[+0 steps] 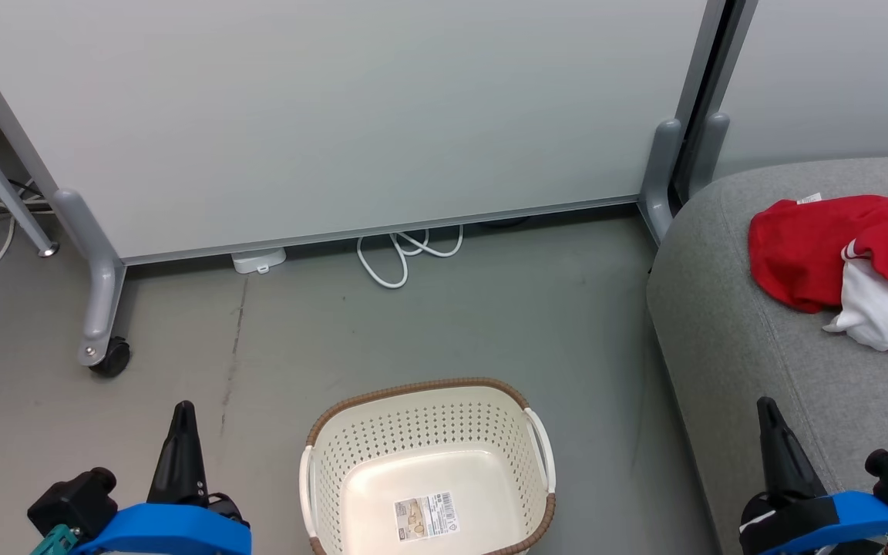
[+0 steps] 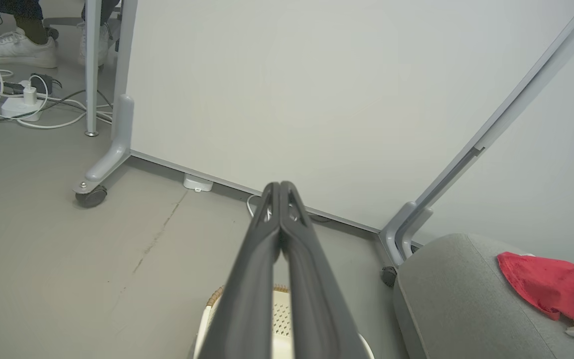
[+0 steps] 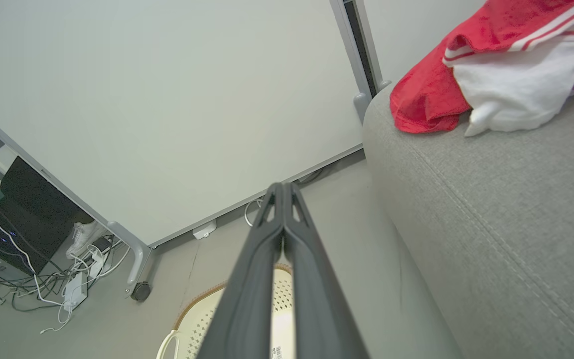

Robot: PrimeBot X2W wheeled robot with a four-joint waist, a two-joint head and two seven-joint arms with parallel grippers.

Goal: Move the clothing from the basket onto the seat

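The red and white clothing (image 1: 852,262) lies bunched on the grey seat (image 1: 760,347) at the right; it also shows as clothing (image 2: 551,286) and clothing (image 3: 491,75) in the wrist views. The cream basket (image 1: 428,420) stands on the floor at bottom centre, holding just its label sticker (image 1: 426,516). My left gripper (image 1: 182,408) is shut, down at the lower left, left of the basket. My right gripper (image 1: 766,407) is shut, low at the right over the seat's front part, apart from the clothing. Both grippers' jaws are pressed together with nothing between them.
A pale partition panel (image 1: 336,116) on castor feet (image 1: 109,358) runs across the back, with a white cable (image 1: 405,258) looped under it. More cables and a power strip (image 2: 18,102) lie at the far left, beside a person's white shoe (image 2: 13,50). Grey floor (image 1: 452,324) surrounds the basket.
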